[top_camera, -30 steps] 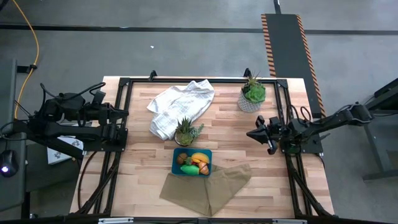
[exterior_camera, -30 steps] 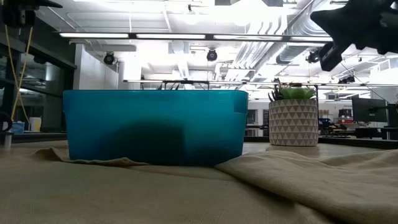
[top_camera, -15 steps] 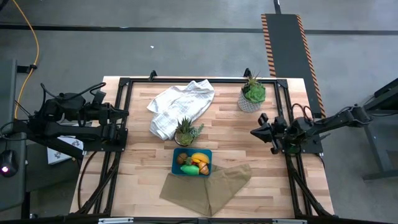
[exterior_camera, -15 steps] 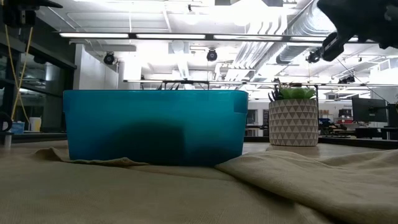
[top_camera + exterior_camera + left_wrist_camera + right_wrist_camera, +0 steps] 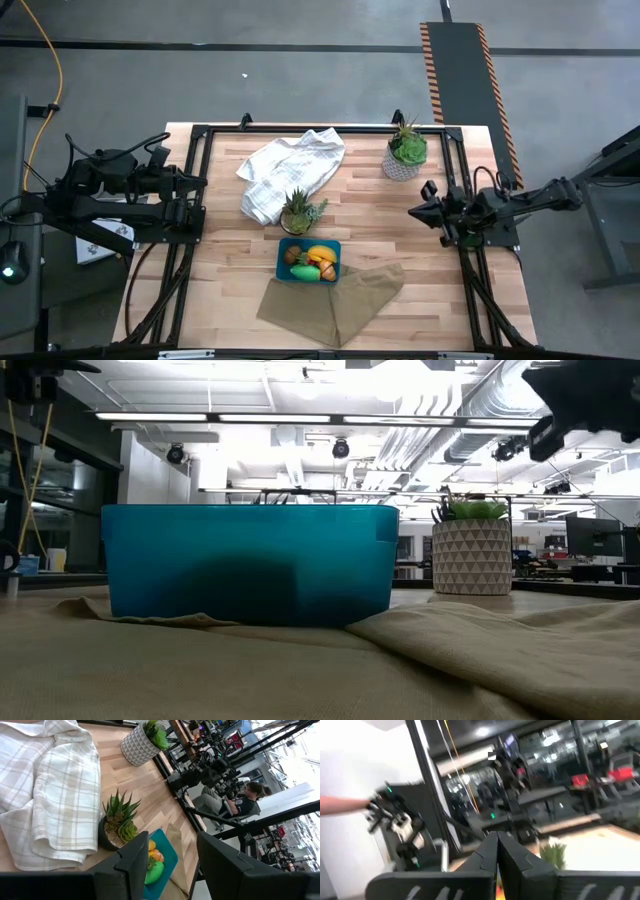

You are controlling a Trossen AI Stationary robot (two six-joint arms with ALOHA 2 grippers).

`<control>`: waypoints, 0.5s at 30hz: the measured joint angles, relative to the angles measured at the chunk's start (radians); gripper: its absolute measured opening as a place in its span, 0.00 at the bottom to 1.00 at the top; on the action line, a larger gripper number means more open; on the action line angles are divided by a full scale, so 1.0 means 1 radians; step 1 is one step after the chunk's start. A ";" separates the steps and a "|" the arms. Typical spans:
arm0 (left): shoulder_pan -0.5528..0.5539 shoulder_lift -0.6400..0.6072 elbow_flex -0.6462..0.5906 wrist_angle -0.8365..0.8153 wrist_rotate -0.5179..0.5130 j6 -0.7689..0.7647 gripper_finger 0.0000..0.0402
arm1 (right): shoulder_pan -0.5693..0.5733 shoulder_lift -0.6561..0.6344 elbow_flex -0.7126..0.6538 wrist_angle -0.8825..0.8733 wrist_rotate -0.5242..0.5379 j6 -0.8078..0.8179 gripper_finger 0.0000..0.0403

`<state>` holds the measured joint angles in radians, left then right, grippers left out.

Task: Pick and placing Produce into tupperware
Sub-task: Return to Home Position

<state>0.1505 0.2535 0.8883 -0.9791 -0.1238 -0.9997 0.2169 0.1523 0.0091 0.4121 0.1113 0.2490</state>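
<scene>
The teal tupperware [image 5: 282, 272] stands near the table's front middle, its near edge on a tan cloth [image 5: 335, 300]. In it lies the produce [image 5: 315, 260]: a yellow banana, a brown kiwi, a green pepper [image 5: 155, 872] and orange pieces. The low view shows only the tupperware's side wall [image 5: 245, 565]. My left gripper [image 5: 198, 182] waits at the table's left edge, open with nothing between its fingers [image 5: 135, 862]. My right gripper [image 5: 413, 212] hovers shut and holding nothing near the right edge, well away from the tupperware; its fingers [image 5: 490, 852] meet.
A white checked towel [image 5: 290, 168] lies at the far middle. One spiky potted plant [image 5: 300, 210] stands just behind the tupperware, another [image 5: 405, 152] at the far right. Black frame rails run along both sides. A person [image 5: 247, 797] sits beyond the table.
My right gripper has drawn back toward the table's right edge and risen a little, staying shut. The tupperware, produce and cloth have not moved.
</scene>
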 joint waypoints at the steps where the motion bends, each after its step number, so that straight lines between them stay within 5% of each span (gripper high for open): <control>1: 0.000 0.000 0.000 0.000 0.000 0.000 0.39 | 0.000 -0.009 0.000 -0.035 0.010 0.000 0.00; 15: 0.000 0.000 0.000 0.000 0.000 0.000 0.39 | 0.000 -0.152 0.000 -0.243 0.029 -0.022 0.00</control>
<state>0.1505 0.2535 0.8883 -0.9791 -0.1238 -0.9998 0.2169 0.0005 0.0090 0.1686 0.1400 0.2273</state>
